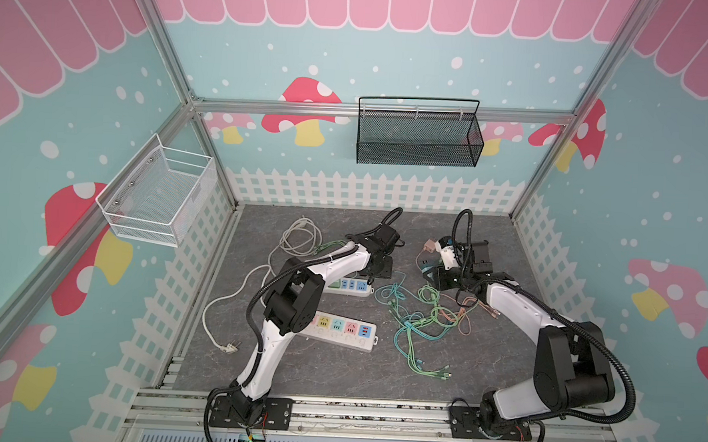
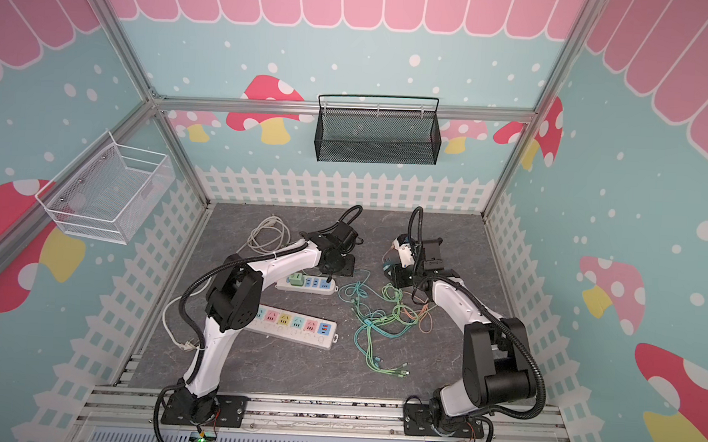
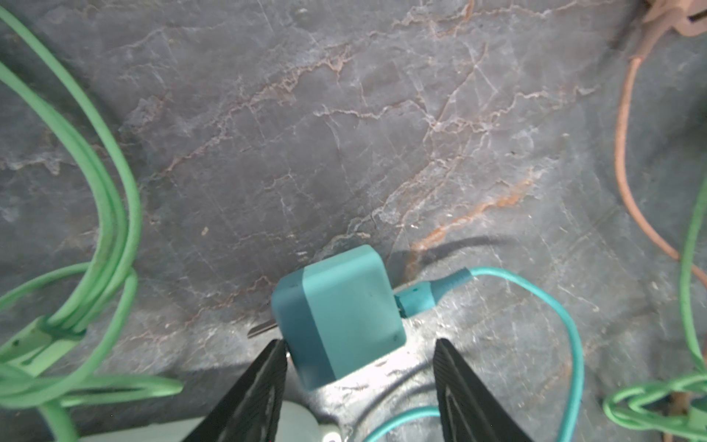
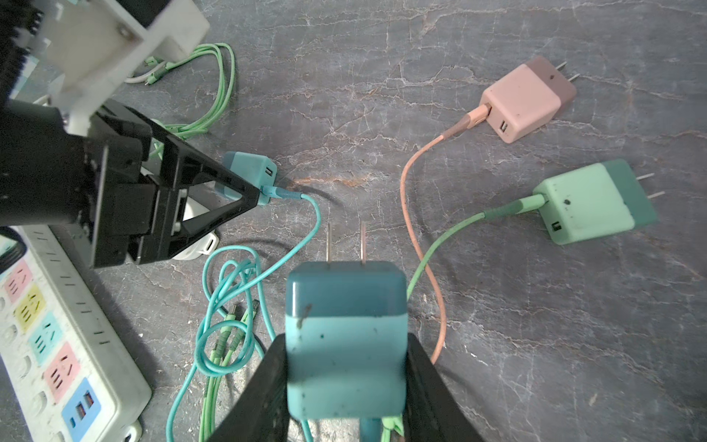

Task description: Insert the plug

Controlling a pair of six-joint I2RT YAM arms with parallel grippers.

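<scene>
In a top view: left tool low over worktop, just past small power strip; right tool faces it, near. Left wrist: fingers apart, second teal charger lying on worktop between them, unclamped. Right wrist: right tool clamped on teal plug, prongs pointing away from tool; long power strip off to one side, apart.
</scene>
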